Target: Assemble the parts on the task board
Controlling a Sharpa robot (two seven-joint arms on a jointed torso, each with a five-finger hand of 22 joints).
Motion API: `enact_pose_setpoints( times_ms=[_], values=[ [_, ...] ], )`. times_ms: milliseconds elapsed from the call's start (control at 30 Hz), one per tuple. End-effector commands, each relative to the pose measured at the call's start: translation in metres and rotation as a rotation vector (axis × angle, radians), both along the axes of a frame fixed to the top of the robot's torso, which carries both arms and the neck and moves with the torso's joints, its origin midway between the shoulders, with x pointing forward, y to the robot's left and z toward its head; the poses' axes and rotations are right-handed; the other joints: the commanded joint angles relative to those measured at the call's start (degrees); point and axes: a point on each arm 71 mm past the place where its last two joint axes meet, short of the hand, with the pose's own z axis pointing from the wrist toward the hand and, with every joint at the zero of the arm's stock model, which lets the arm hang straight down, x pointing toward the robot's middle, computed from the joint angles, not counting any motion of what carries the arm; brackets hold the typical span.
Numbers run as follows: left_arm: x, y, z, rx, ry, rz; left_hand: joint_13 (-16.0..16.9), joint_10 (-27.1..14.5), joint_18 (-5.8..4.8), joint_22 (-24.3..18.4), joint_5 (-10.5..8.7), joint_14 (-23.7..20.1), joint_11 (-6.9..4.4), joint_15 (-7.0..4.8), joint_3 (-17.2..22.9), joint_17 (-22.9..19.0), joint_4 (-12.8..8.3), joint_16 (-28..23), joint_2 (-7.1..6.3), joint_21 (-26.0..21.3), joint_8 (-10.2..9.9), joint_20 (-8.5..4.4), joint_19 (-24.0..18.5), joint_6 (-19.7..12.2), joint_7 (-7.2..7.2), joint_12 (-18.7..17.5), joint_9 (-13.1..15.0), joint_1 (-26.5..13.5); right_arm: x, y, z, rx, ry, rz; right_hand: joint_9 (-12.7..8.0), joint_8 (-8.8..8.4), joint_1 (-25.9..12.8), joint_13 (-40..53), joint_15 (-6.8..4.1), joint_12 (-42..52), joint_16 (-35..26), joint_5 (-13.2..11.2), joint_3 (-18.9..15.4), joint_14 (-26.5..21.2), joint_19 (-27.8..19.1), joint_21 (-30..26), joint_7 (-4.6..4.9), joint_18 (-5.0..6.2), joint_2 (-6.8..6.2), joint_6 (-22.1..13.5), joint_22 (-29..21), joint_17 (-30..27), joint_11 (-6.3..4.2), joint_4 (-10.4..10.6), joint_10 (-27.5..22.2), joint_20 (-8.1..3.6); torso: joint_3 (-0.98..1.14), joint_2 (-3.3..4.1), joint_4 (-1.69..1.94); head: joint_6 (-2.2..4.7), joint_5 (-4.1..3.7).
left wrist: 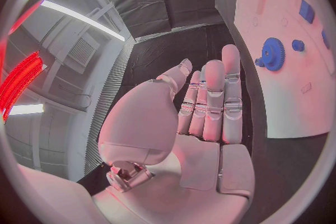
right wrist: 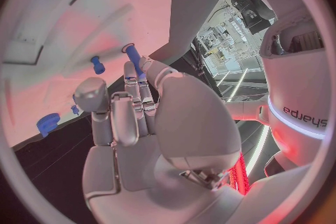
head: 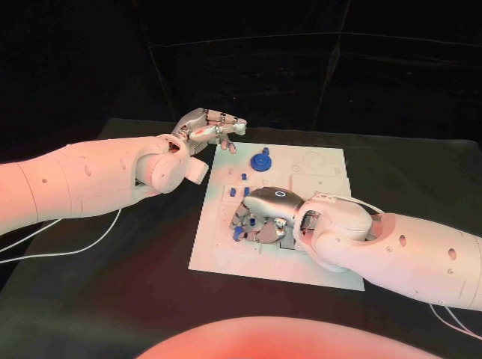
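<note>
The task board (head: 306,217) is seen at the centre of the head view on the black table (head: 111,299), with the blue gear (head: 263,161) seated near its upper edge and small blue pegs (head: 245,193) just below it, left of centre. The right hand (head: 265,217) is lowered over the board's lower left area; in the right wrist view a long blue pin (right wrist: 132,59) is seen against its fingertips (right wrist: 133,75), and it appears to be pinched there, though the contact itself is partly hidden. A second short blue peg (right wrist: 97,65) lies apart from the pin on the white surface. The left hand (head: 206,129) is held at the upper left of the board, off its edge, with fingers extended and nothing in the palm, as the left wrist view confirms (left wrist: 210,106). It is judged that the pin is being picked up or placed. The principal risk is a slip from a shallow fingertip hold, by which the pin would be tilted or dropped. Neighbouring pegs could also be knocked by the broad hand, since they stand close beside it.
</note>
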Motion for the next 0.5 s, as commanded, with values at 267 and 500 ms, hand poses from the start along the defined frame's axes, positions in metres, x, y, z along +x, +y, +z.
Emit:
enact_pose_setpoints(
  times_ms=[267,500],
  values=[
    [0.0002,-0.0012,0.0014,-0.009,-0.003,-0.010,0.06,-0.38,0.73,-0.09,-0.04,-0.18,-0.10,0.20,-0.02,-0.10,0.35,0.11,0.43,-0.33,0.32,0.06,0.38,-0.46,-0.03,0.17,0.00,-0.25,0.0011,-0.0009,-0.0038,-0.060,-0.035,0.001,0.06,-0.15,0.02,-0.04,0.20,-0.37,0.09,-0.10,0.35,2.59,-0.01,-0.02,0.36,-0.37,-0.28,0.17,-0.05,-0.10,0.34,-0.18,-0.06,0.22,-0.02,-0.04,0.01,-0.18,0.06],
    [0.0001,-0.0013,0.0014,-0.010,-0.003,-0.011,0.06,-0.38,0.73,-0.09,-0.04,-0.18,-0.10,0.20,-0.02,-0.10,0.35,0.11,0.43,-0.33,0.32,0.06,0.38,-0.46,-0.03,0.17,0.00,-0.25,0.0018,0.0001,-0.0049,-0.084,-0.053,-0.004,0.07,-0.15,-0.02,-0.03,0.21,-0.39,0.02,-0.12,0.35,2.56,-0.10,-0.08,0.37,-0.34,-0.32,0.18,-0.18,-0.24,0.35,-0.20,-0.03,0.23,-0.03,-0.05,0.05,-0.25,0.14]
  ],
)
